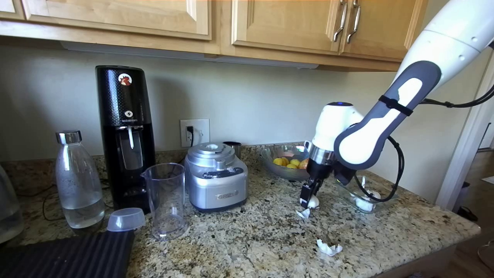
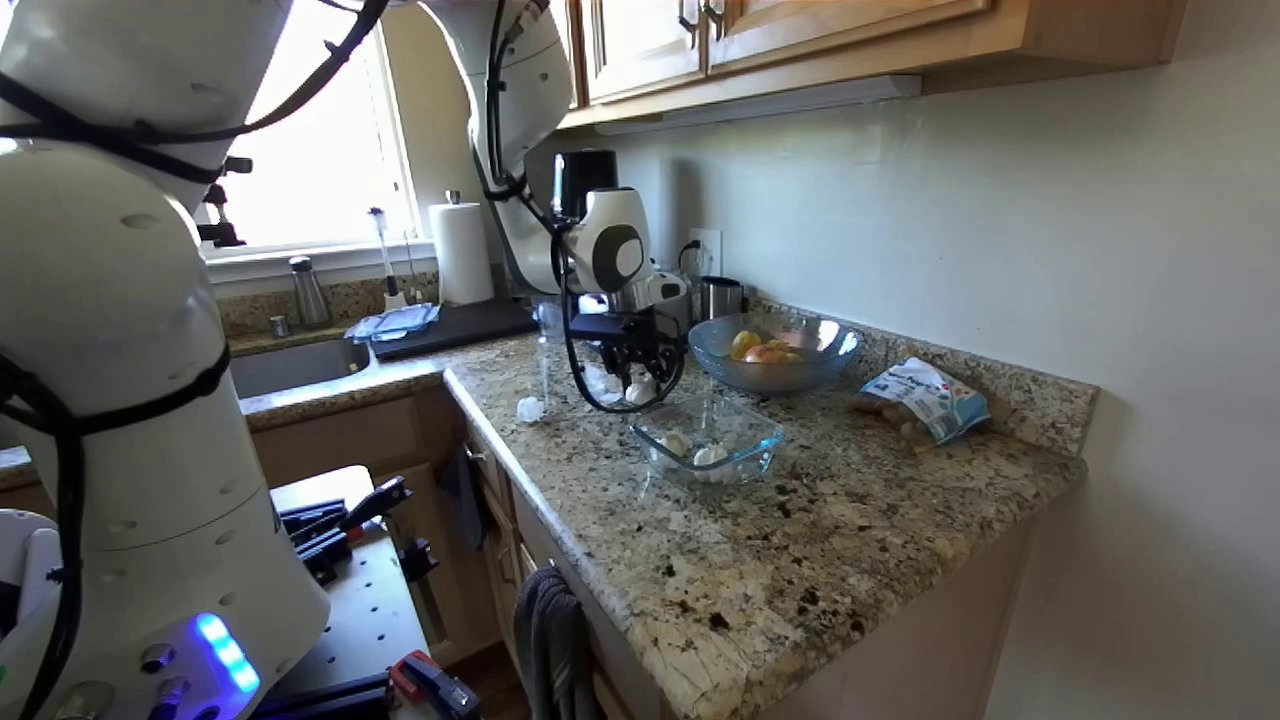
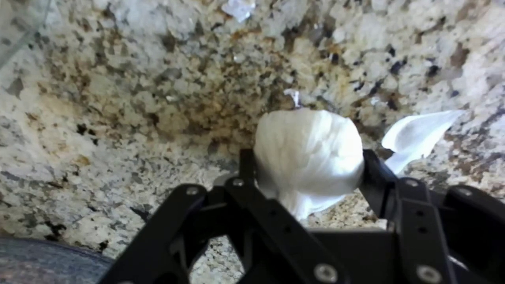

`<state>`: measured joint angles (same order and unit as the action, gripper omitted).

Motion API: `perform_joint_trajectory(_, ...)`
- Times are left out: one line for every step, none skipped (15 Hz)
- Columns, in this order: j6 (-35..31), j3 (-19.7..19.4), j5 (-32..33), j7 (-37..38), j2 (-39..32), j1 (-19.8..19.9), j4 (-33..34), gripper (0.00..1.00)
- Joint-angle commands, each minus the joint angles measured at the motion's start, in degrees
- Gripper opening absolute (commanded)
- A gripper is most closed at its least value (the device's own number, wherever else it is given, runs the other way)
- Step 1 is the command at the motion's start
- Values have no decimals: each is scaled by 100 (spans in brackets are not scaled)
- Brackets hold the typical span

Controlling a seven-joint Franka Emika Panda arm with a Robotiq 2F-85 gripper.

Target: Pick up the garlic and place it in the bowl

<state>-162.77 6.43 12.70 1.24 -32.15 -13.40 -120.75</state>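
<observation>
At the centre of the wrist view, the claw [image 3: 309, 169] has hold of the garlic [image 3: 305, 150] — its jaws part-way apart, spaced to the bulb's width, with fingers [image 3: 376, 177] against both sides. Whether the bulb bears on the speckled stone surface [image 3: 118, 98] cannot be determined. A flake of white skin [image 3: 418, 136] lies to the right of the bulb, just beside a fingertip. Just below centre in an exterior view, the clear glass bowl [image 2: 766, 456] contains white pieces [image 2: 711, 455]; the gripped garlic is outside it, near its upper left. Above that bowl, a larger glass bowl [image 2: 720, 362] holds fruit [image 2: 768, 354]; a printed packet [image 2: 930, 398] lies farther right. Another skin fragment [image 1: 329, 248] rests at lower right in an exterior view.
</observation>
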Motion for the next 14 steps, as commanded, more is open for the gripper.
perform_joint_trajectory(323, 128, -112, -339, 844, 111, -608, 40)
perform_joint_trajectory(420, 110, -84, -377, 1068, 113, -744, 40)
perform_joint_trajectory(539, 97, -76, -398, 1275, 124, -860, 40)
perform_joint_trajectory(663, 101, -87, -438, 1467, 155, -965, 40)
perform_joint_trajectory(790, 25, -35, -385, 1690, 141, -1082, 40)
perform_joint_trajectory(903, 2, -39, -356, 1888, 176, -1193, 40)
perform_joint_trajectory(990, -36, -27, -312, 2104, 213, -1326, 40)
perform_joint_trajectory(1076, -68, -14, -291, 2290, 250, -1433, 40)
perform_joint_trajectory(1146, -115, 17, -245, 2473, 297, -1540, 40)
perform_joint_trajectory(1149, -203, 131, -104, 2640, 323, -1659, 40)
perform_joint_trajectory(1153, -281, 217, -3, 2760, 373, -1753, 40)
perform_joint_trajectory(1107, -376, 321, 123, 2830, 429, -1845, 40)
perform_joint_trajectory(1055, -461, 410, 241, 2848, 496, -1911, 40)
perform_joint_trajectory(1029, -549, 552, 415, 2853, 555, -1956, 40)
